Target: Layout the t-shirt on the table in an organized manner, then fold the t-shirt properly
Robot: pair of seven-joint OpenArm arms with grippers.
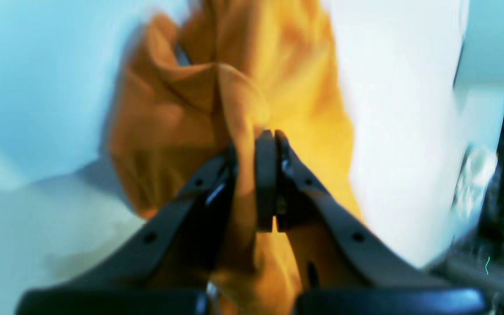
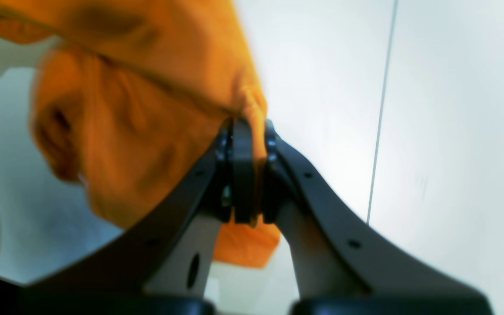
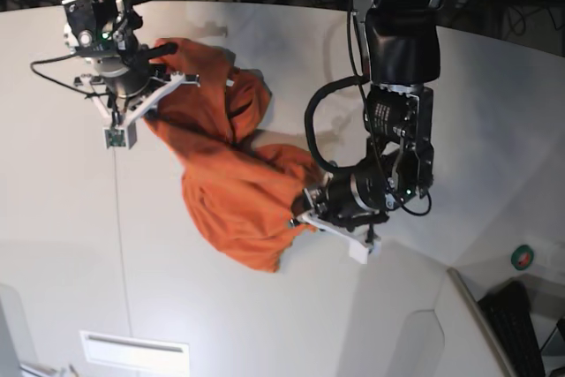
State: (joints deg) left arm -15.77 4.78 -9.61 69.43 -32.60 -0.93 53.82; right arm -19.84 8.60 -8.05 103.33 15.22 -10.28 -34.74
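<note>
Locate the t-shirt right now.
In the base view the orange t-shirt hangs bunched over the table, left of centre, strung between the right gripper at upper left and the left gripper at centre, both shut on it.

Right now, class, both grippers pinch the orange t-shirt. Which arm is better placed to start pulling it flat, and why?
Probably the left gripper. It holds the t-shirt beside the crumpled bulk, with bare table on its outer side. The right gripper pinches the far end and could simply anchor it.
</note>
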